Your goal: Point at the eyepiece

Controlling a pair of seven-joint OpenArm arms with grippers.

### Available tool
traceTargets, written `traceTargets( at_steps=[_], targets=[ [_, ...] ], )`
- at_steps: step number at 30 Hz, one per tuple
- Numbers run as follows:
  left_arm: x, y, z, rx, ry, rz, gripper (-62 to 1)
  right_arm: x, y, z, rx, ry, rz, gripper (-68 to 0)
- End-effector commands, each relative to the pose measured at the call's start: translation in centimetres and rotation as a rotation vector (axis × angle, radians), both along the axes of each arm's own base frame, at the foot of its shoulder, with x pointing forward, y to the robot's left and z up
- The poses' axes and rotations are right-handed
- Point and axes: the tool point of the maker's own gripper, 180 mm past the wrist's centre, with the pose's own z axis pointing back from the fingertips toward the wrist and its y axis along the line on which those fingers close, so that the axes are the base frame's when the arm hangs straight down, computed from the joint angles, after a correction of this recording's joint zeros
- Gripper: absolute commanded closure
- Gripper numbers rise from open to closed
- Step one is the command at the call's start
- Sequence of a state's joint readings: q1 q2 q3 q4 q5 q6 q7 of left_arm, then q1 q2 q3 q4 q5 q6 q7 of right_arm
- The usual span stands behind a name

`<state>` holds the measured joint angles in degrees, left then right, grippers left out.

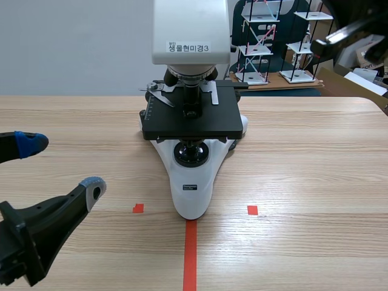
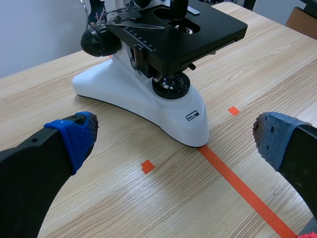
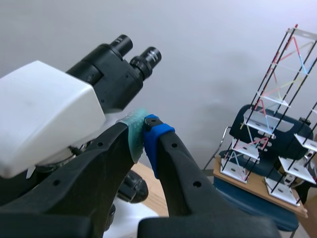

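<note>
closed right hand [image 3: 144,130] hovers near the eyepiece [image 3: 147,56].

Right gripper [image 3: 144,131] closed just below the microscope [image 3: 44,114] eyepieces [image 3: 148,55]
Its green and blue pads [image 3: 134,133] are pressed together. The two black eyepieces rise ahead of and above the tips, the white body sits beside the green-padded finger, and a wire-frame rack [image 3: 277,124] stands well beyond the blue-padded one.

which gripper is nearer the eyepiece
Right. The right gripper, shut, is up beside the microscope head, just below the eyepiece; the left gripper is open, low near the microscope base.
</note>
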<state>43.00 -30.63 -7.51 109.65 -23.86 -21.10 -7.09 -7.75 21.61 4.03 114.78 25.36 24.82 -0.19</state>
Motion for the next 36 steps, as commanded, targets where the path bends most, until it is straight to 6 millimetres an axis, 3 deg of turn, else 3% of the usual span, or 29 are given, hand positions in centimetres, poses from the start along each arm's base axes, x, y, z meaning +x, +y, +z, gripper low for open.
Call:
traceTargets(
  at_steps=[1,7,15,22,30,36],
  targets=[
    [0.0,-0.4,0.7,-0.023,-0.019,-0.009,-62.3,0.2,0.2,1.3,0.014,-0.042,0.013,-0.4],
    [0.0,-0.4,0.7,-0.023,-0.019,-0.009,-62.3,2.4,0.2,2.0,0.023,-0.060,0.014,-0.4],
    [0.0,-0.4,0.8,-0.024,-0.021,-0.009,-62.3,6.7,-1.2,1.5,0.036,-0.016,-0.014,-0.4],
    [0.0,-0.4,0.8,-0.025,-0.021,-0.009,-62.3,8.9,0.0,0.7,0.034,0.032,0.066,-0.4],
    [0.0,-0.4,0.7,-0.024,-0.020,-0.008,-62.3,8.1,2.4,-0.3,-0.045,0.067,0.219,-0.4],
    [0.0,-0.4,0.8,-0.025,-0.021,-0.008,-62.3,8.0,2.5,-0.4,-0.049,0.067,0.228,-0.4]
  ],
)
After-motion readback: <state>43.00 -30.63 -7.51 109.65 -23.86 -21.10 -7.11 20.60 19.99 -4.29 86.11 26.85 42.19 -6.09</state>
